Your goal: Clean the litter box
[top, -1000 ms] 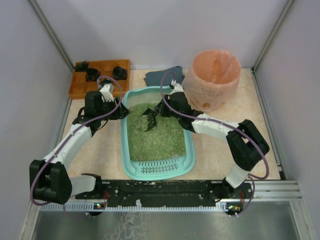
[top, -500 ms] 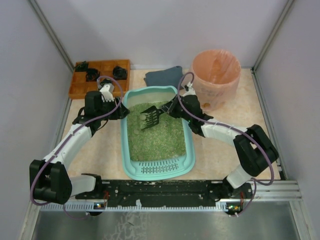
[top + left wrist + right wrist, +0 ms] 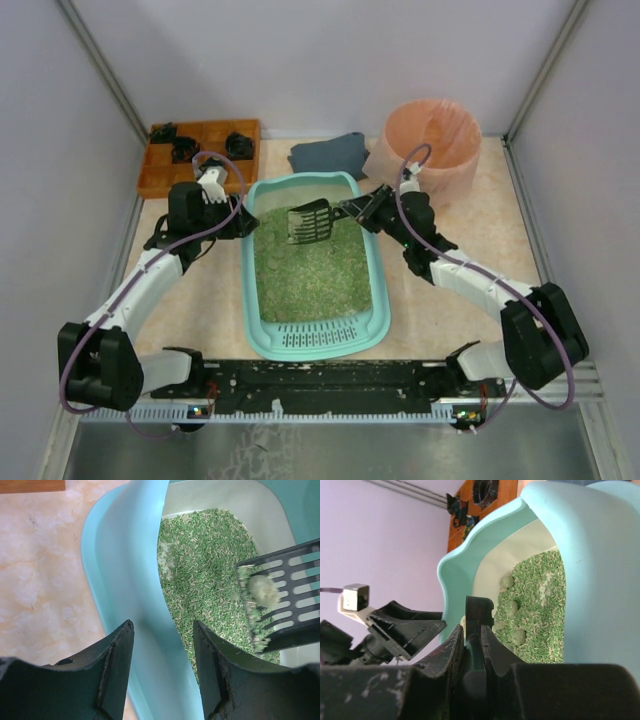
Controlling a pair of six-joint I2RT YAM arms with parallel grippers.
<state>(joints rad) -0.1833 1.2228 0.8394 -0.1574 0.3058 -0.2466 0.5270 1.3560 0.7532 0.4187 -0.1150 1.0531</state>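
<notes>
Top external: litter box point(image 3: 248, 285) sits mid-table between the two arms, long axis near to far, slotted grille point(image 3: 315, 338) at the near end, green litter point(image 3: 312, 278) inside.

Left arm: elbow at the near left, forearm runs far-right to the far part of the box's left wall. Left gripper point(image 3: 243, 222) straddles that wall, one finger outside and one inside, about half open, with the wall in the gap, but not closed on it.

Right arm: elbow low at the near right, forearm angled far-left to the box's far right corner. Right gripper point(image 3: 370, 208) is closed tight on the handle of a black slotted scoop point(image 3: 308, 222). The scoop head is over the far end of the litter.

Left wrist: fingers point(image 3: 116, 667) on both sides of the teal wall. This is the only view showing a pale round clump point(image 3: 263, 591) lying on the scoop point(image 3: 292, 597), with green bits along its edge.

Right wrist: fingers point(image 3: 451, 655) pinched on the dark handle. Several clumps point(image 3: 512, 608) in the litter show only here.

Around: bin with pink bag point(image 3: 432, 150) far right, dark cloth point(image 3: 330, 153) just beyond the box, wooden tray point(image 3: 200, 158) far left.
</notes>
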